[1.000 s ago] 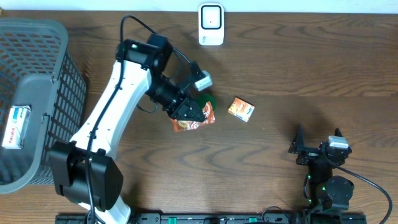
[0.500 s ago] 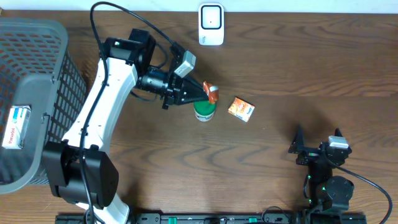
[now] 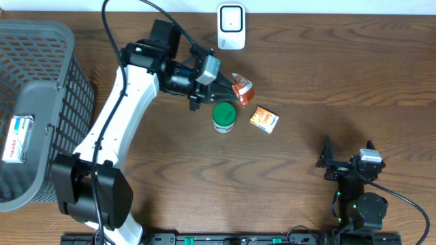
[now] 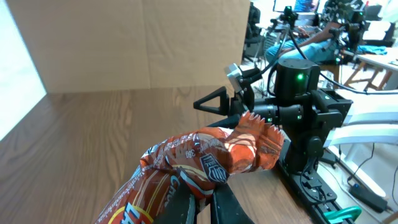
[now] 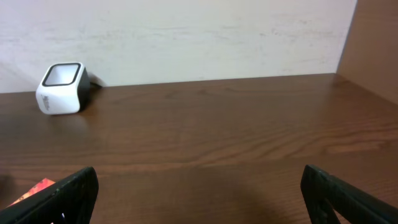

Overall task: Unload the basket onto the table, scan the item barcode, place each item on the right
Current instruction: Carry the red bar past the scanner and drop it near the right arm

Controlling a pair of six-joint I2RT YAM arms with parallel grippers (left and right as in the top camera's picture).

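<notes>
Left gripper (image 3: 227, 92) is pressed shut on the crumpled orange snack packet (image 3: 242, 90), pinching it by one edge. The packet hangs in the air over the table, between the white scanner (image 3: 231, 26) and the green-lidded tub (image 3: 224, 117), and is short of the scanner. Right gripper (image 3: 328, 162) is spread wide and parked at the front right, holding nothing.

Risks from here:
- Slip or twist. It is an edge pinch on crinkly foil, with most of the packet sticking out past the fingers. A quick wrist turn could let the packet swivel in the jaws or drop.
- No read. The left wrist view shows print on the wrapper, but I can't make out where the barcode is (possibly on the hidden side). If that face ends up turned away from the scanner window, nothing registers.
- Bad read. The wrapper is bunched up, so the code may be creased or throw glare even when it is aimed right.
- Collision low. The tub and the small orange box (image 3: 263, 119) sit just beside the held packet. A dip while reorienting could knock either one.
- Collision at the scanner. It looks light and is free-standing near the back edge. Coming in too close could shove or tip it, which would spoil the aim.
- Overshoot. Holding the packet too far from the window, or off to its side, means no scan.
</notes>
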